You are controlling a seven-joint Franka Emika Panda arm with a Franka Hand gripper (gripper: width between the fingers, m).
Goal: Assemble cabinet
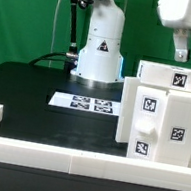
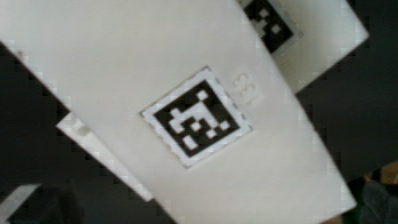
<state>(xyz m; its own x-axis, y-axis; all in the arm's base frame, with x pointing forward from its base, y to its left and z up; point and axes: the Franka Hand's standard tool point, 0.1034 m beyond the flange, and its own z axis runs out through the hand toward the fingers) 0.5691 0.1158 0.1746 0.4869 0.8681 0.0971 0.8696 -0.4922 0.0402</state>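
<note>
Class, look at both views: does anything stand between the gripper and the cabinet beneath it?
Nothing visible does. In the exterior view the gripper hangs directly above the cabinet, with only open air between. The wrist view shows just white tagged panels close below.

The tool (image 1: 189, 51) hangs just above the upright white cabinet (image 1: 158, 120) on the black table (image 1: 42, 99).

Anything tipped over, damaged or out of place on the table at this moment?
Nothing stands out. The cabinet body stands upright on the black table at the exterior view's right, tags intact; the marker board lies flat near the arm's base; the gripper hangs just above the cabinet. The wrist view shows only clean white tagged panels.
</note>
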